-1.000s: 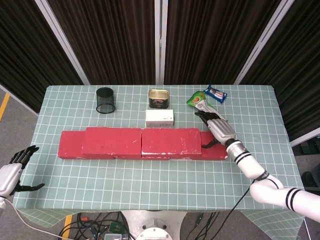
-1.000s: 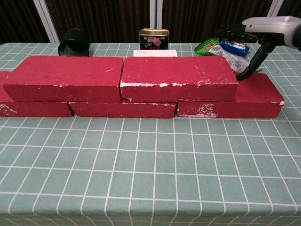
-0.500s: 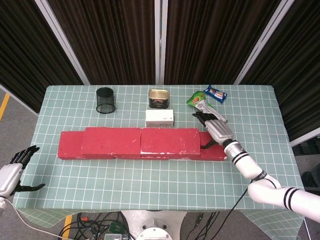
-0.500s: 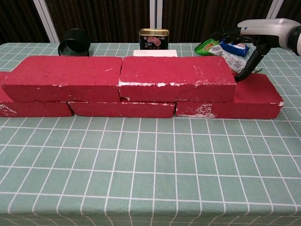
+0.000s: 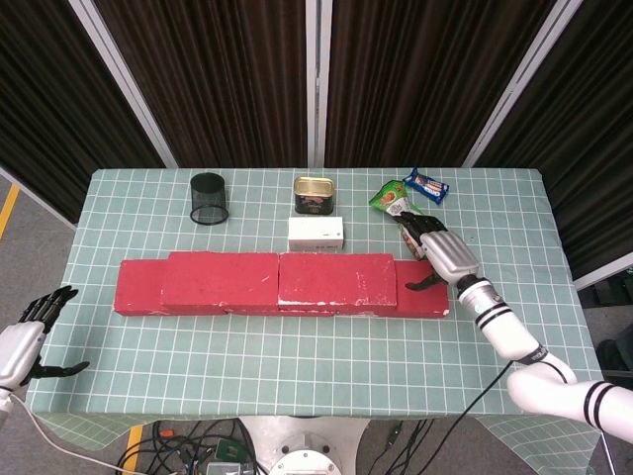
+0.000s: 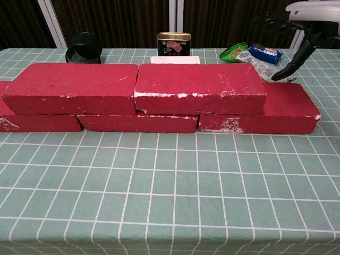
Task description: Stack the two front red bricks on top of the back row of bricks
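Note:
Two red bricks lie end to end on top of a lower row: the left upper brick (image 5: pixel 220 275) (image 6: pixel 71 87) and the right upper brick (image 5: pixel 336 276) (image 6: pixel 199 87). The bottom row (image 6: pixel 260 121) shows its right end brick (image 5: pixel 423 298) partly uncovered. My right hand (image 5: pixel 438 255) (image 6: pixel 302 21) hovers just above and beyond that right end, fingers spread, holding nothing. My left hand (image 5: pixel 28 339) hangs off the table's left front corner, fingers apart and empty; the chest view does not show it.
Behind the bricks stand a black mesh cup (image 5: pixel 209 198), a tin can (image 5: pixel 315 194) and a white box (image 5: pixel 316 234). Snack packets, green (image 5: pixel 388 195) and blue (image 5: pixel 426 185), lie at the back right near my right hand. The table (image 5: pixel 297 356) has a green grid cloth.
My right hand has lifted off the right end of the bricks and drawn back to the right and upward. The right upper brick shifted slightly left. My left hand stayed still.

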{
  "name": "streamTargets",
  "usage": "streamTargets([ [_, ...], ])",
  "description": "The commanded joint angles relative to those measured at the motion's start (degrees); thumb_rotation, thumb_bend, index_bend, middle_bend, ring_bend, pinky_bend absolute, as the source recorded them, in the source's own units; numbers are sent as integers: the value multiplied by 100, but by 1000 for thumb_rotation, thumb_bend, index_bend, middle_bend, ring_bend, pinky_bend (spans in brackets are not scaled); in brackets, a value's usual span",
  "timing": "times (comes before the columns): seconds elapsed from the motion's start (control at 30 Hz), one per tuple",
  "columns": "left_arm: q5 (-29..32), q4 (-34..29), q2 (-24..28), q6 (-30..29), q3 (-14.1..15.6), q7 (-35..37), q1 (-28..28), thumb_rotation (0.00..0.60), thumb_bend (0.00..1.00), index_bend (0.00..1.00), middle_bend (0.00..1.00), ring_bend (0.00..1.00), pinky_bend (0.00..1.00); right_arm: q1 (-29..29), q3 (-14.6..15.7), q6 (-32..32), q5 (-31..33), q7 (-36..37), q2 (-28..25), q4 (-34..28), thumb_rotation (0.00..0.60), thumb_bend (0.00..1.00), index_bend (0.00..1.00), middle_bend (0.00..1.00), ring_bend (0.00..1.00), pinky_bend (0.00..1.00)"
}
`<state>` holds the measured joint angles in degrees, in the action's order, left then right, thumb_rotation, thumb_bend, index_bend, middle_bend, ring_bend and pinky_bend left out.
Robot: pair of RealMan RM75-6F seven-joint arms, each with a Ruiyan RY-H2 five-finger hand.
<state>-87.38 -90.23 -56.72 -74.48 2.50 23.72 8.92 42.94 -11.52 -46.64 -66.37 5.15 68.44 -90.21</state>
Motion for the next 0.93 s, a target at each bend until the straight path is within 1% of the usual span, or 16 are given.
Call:
streamTargets([
  [0.03,-3,35,-72,-144,-56,-58,-38,600,10,54,0,0,0,-366,153,-565,-373,-244,-361,-364,600,0,0,0,0,0],
  [0.13,-12,93,-164,-313,-116,-174,-77,600,10,55,0,0,0,-736,393,-1115,-614,-722,-607,-637,600,0,0,0,0,0],
  [0.23,-7,140,-250,-466,-173,-363,-116,600,10,55,0,0,0,-1131,608,-1691,-789,-1134,-719,-813,600,0,0,0,0,0],
  [0.33,8,148,-326,-602,-230,-607,-149,600,10,55,0,0,0,-1575,834,-2254,-999,-1292,-752,-900,600,0,0,0,0,0],
  [0.47,35,150,-389,-706,-268,-857,-187,600,10,55,0,0,0,-2157,1133,-2906,-1335,-1192,-683,-743,600,0,0,0,0,0],
  [0.6,49,210,-446,-752,-266,-1010,-225,600,11,55,0,0,0,-2643,1313,-3439,-1548,-1058,-505,-421,600,0,0,0,0,0],
  [0.73,34,318,-512,-832,-262,-1049,-273,600,11,55,0,0,0,-2974,1400,-3761,-1692,-809,-341,-91,600,0,0,0,0,0],
  [0.93,-1,371,-582,-882,-232,-1153,-322,600,11,55,0,0,0,-3225,1414,-3908,-1815,-428,-205,250,600,0,0,0,0,0],
])
